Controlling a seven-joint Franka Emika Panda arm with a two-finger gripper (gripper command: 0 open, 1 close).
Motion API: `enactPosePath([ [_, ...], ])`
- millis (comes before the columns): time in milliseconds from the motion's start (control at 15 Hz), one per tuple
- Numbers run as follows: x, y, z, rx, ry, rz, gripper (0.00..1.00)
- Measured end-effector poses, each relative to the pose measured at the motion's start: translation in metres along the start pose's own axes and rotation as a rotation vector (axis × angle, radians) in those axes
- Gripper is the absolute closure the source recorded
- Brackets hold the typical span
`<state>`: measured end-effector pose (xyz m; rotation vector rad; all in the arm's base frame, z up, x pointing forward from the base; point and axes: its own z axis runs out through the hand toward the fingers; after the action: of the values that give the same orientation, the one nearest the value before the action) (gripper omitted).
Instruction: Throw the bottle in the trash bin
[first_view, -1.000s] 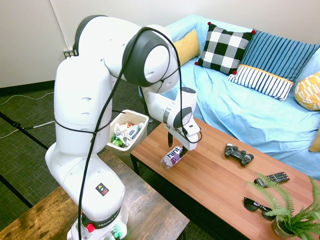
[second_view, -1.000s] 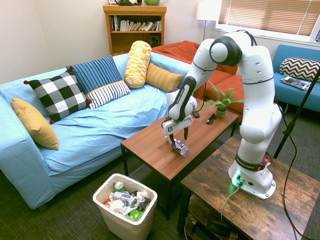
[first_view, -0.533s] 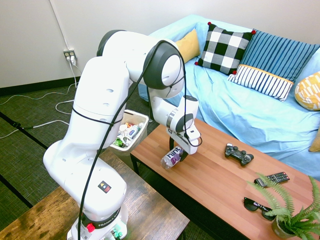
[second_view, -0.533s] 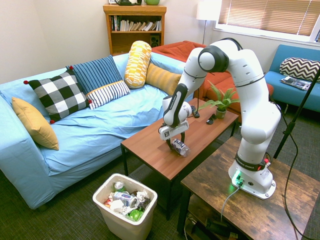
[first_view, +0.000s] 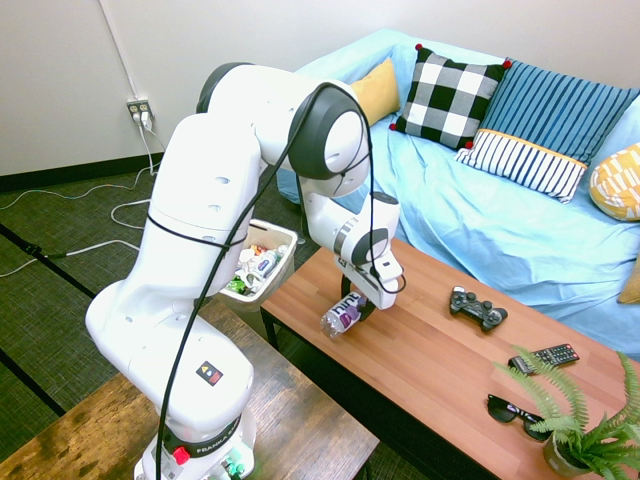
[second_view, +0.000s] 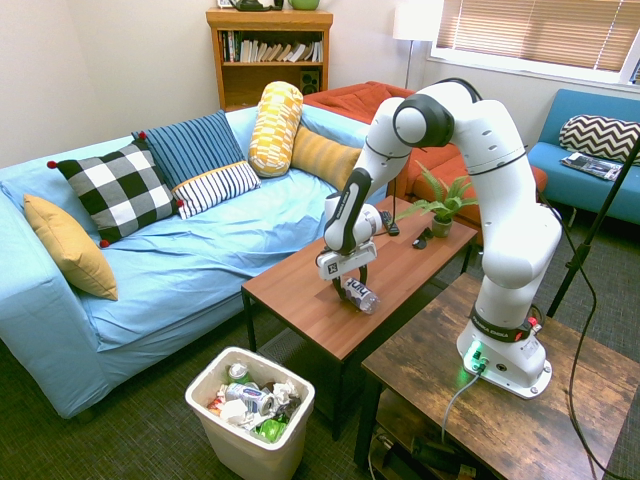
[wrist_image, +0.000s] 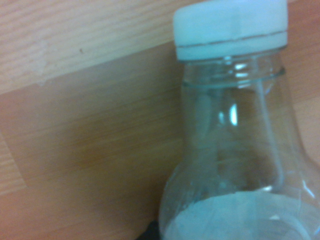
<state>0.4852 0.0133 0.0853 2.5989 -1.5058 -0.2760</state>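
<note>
The arm is glossy white, built of fat rounded segments joined by dark grey rings. A thin black cable loops loosely along its outside. The base segment carries a small black square label with a red-and-yellow mark, a red button below it, and pale lettering on a dark band around the foot. A green light glows at the foot.

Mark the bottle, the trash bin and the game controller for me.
bottle (first_view: 342, 316): first exterior view, on its label.
trash bin (second_view: 288, 436): second exterior view, on its front wall.
game controller (first_view: 477, 307): first exterior view, on its body.
</note>
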Motion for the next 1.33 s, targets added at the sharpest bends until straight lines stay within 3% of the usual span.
enactPosePath([
  [200, 0.002, 0.001, -0.005, 0.007, 0.002, -0.003, 1.0],
  [400, -0.018, -0.013, -0.043, 0.028, 0.021, -0.045, 1.0],
  [600, -0.094, -0.049, -0.102, 0.034, 0.083, -0.128, 1.0],
  [800, -0.205, -0.095, -0.125, 0.032, 0.133, -0.224, 1.0],
  [1000, -0.287, -0.135, -0.086, 0.004, 0.166, -0.3, 1.0],
  [1267, -0.332, -0.175, 0.001, -0.049, 0.167, -0.346, 1.0],
  [1333, -0.341, -0.182, 0.015, -0.051, 0.168, -0.356, 0.0],
])
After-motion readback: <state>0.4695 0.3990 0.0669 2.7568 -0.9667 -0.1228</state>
